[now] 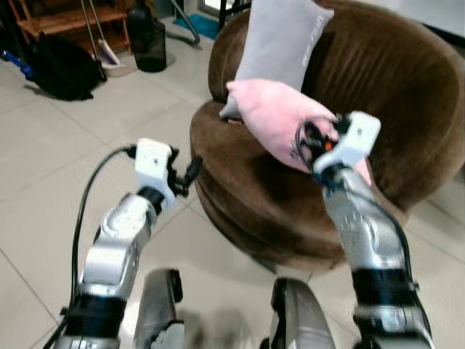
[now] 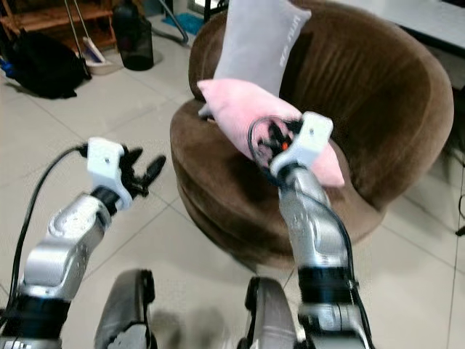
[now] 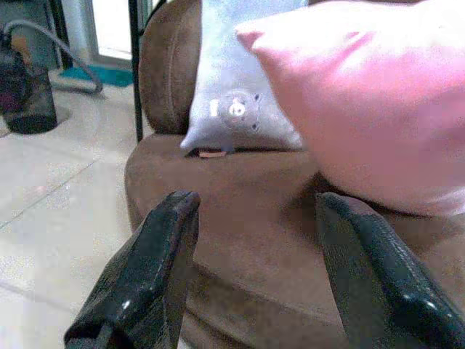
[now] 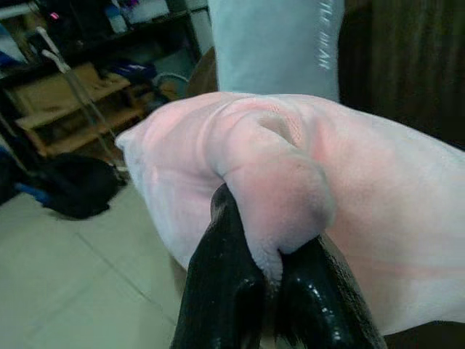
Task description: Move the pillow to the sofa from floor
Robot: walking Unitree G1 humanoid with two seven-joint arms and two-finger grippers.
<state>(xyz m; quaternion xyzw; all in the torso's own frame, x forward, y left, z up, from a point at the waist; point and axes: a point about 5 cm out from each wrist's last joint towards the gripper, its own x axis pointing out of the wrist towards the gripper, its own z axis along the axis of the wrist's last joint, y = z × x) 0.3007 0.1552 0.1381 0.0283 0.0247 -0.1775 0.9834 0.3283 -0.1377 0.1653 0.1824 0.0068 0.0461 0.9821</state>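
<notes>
A: Going left to right, what was the left gripper [image 1: 190, 171] doing?

B: It hung over the tiled floor [image 1: 43, 167] just beside the round brown sofa [image 1: 407, 109], fingers [image 3: 149, 280] spread wide with nothing between them.

A: And the pink pillow [image 1: 272, 116]?

B: It was off the floor, over the sofa seat and in front of a grey cushion [image 1: 280, 43] leaning on the backrest. Whether its far end rested on the seat, I couldn't tell. The right gripper [image 4: 270, 287] had pinched a fold of its cover tight.

A: How would you have expected it to handle?

B: Light and very soft, I judged: the fabric bunched into a plump lump above the fingertips and the body sagged. Not fragile or slippery. A pinch near the edge worked, though a deeper bite of stuffing would have swung less.

A: Its look?

B: Pale pink, smooth, with small dark markings, rounded at the corners.
</notes>
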